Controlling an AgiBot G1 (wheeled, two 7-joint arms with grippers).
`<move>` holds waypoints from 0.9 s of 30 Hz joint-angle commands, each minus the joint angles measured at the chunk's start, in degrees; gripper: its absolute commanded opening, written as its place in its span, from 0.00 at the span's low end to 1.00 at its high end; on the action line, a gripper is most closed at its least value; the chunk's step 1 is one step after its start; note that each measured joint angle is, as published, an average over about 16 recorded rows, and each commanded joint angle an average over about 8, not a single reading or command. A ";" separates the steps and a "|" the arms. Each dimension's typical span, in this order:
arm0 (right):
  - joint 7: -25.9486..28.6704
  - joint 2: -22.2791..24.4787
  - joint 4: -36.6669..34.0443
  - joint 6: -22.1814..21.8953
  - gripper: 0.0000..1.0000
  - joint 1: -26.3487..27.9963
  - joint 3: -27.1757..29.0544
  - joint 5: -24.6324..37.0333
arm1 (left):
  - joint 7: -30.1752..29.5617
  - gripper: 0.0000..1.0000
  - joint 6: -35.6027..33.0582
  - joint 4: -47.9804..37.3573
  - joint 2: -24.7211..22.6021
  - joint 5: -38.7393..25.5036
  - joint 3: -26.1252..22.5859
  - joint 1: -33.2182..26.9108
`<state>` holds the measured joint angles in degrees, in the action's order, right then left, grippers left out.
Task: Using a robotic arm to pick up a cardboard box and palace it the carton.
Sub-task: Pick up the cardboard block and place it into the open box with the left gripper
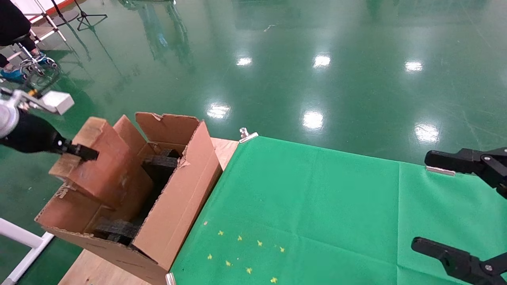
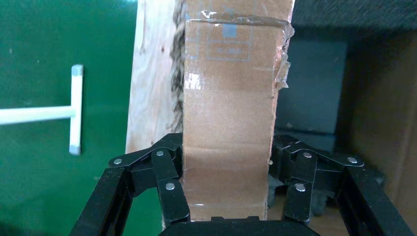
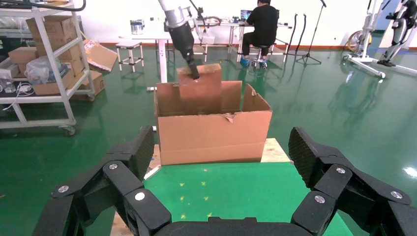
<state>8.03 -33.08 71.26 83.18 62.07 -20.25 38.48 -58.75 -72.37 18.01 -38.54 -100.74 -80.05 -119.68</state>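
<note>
My left gripper [image 1: 85, 152] is shut on the small taped cardboard box [image 1: 97, 160] and holds it tilted above the left side of the large open carton [image 1: 178, 206]. In the left wrist view the box [image 2: 228, 113] stands between the two fingers [image 2: 169, 189]. Black foam blocks [image 1: 160, 161] lie inside the carton. The right wrist view shows the carton [image 3: 214, 135] from the front, with the box [image 3: 200, 86] held over it by the white-tubed left arm [image 3: 179, 32]. My right gripper [image 1: 455, 206] is open and empty at the table's right side.
The carton stands on a wooden board [image 1: 223, 148] at the left end of a table covered with green cloth [image 1: 317, 213]. Small yellow star marks [image 1: 241, 253] dot the cloth. A white frame [image 1: 20, 237] stands below on the left. Shelves and a seated person [image 3: 260, 24] are far off.
</note>
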 commanded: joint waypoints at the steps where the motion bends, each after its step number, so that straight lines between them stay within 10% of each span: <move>1: 0.00 0.00 0.00 0.00 1.00 0.00 0.00 0.00 | 1.29 0.00 0.84 -1.98 -0.43 0.20 -0.09 1.37; 27: 0.00 0.00 0.00 0.00 1.00 0.00 -0.01 0.00 | 4.55 0.00 7.85 -14.14 -8.23 0.88 -0.23 11.43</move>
<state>8.03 -33.08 71.26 83.18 62.07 -20.25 38.47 -54.31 -64.52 3.92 -46.79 -99.88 -80.29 -108.24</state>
